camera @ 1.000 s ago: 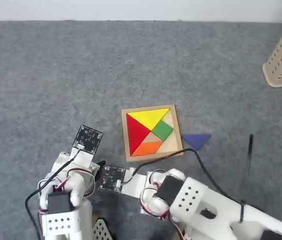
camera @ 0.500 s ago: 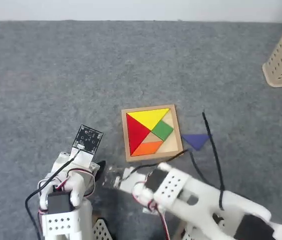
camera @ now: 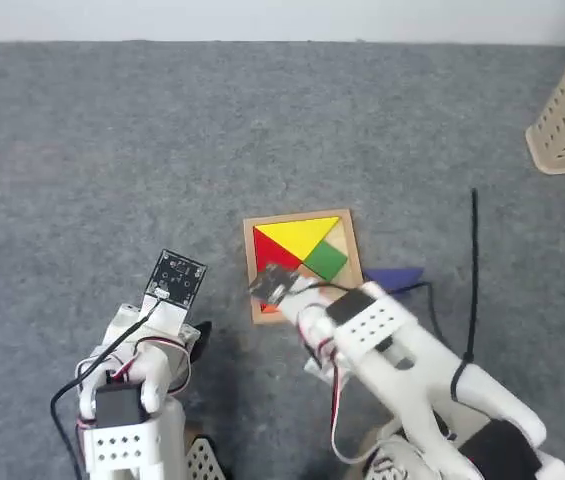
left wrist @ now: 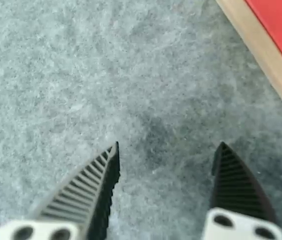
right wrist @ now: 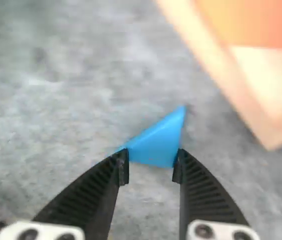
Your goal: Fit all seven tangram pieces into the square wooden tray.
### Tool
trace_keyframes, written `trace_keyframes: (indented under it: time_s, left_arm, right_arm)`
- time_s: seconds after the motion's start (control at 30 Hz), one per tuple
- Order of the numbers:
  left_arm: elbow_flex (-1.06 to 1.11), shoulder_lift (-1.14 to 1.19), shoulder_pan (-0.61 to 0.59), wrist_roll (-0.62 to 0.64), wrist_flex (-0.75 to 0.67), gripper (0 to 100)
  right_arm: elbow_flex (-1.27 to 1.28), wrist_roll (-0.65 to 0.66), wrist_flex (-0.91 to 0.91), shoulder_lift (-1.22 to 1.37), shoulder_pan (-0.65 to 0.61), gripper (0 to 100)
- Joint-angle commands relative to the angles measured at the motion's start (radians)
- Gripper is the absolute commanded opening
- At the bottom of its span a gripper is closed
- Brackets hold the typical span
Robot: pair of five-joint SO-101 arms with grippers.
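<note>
Tray (camera: pixel 297 217) lies slightly turned on the carpet (camera: pixel 112 150), and in it we see yellow (camera: pixel 297 236), red (camera: pixel 267 256) and green (camera: pixel 328 260) pieces. A purple piece (camera: pixel 396 277) lies just beside its right edge. Our right gripper (right wrist: pixel 150 156) is clamped on a blue triangle (right wrist: pixel 158 141), whose tip points away towards the tray's corner. The left gripper (left wrist: pixel 166 150) hangs over carpet, jaws wide apart.

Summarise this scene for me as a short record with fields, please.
Tray: square wooden tray on grey carpet
Pieces in tray: yellow triangle, red triangle, green square
Loose piece: purple triangle, on carpet beside tray
Right gripper: shut on light blue triangle, close to a tray corner
Left gripper: open above carpet
</note>
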Motion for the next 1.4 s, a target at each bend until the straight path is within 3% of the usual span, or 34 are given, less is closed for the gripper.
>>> trace_keyframes:
  time_s: [0.0, 0.2, 0.53, 0.97, 1.37]
  left_arm:
    - [-0.008, -0.017, 0.003, -0.003, -0.002, 28]
    - [-0.008, -0.017, 0.003, -0.003, -0.002, 28]
    - [-0.008, -0.017, 0.003, -0.003, -0.002, 28]
    - [-0.008, -0.017, 0.003, -0.003, -0.002, 28]
    - [-0.008, -0.017, 0.003, -0.003, -0.002, 28]
  right_arm:
    - [-0.077, -0.034, -0.013, -0.005, 0.122, 15.9]
    - [-0.114, -0.064, 0.038, -0.03, 0.137, 15.9]
    - [0.005, -0.115, -0.008, -0.302, 0.139, 15.8]
    - [0.157, -0.114, -0.127, -0.302, 0.104, 15.8]
    - [0.166, -0.107, -0.13, -0.294, 0.047, 16.2]
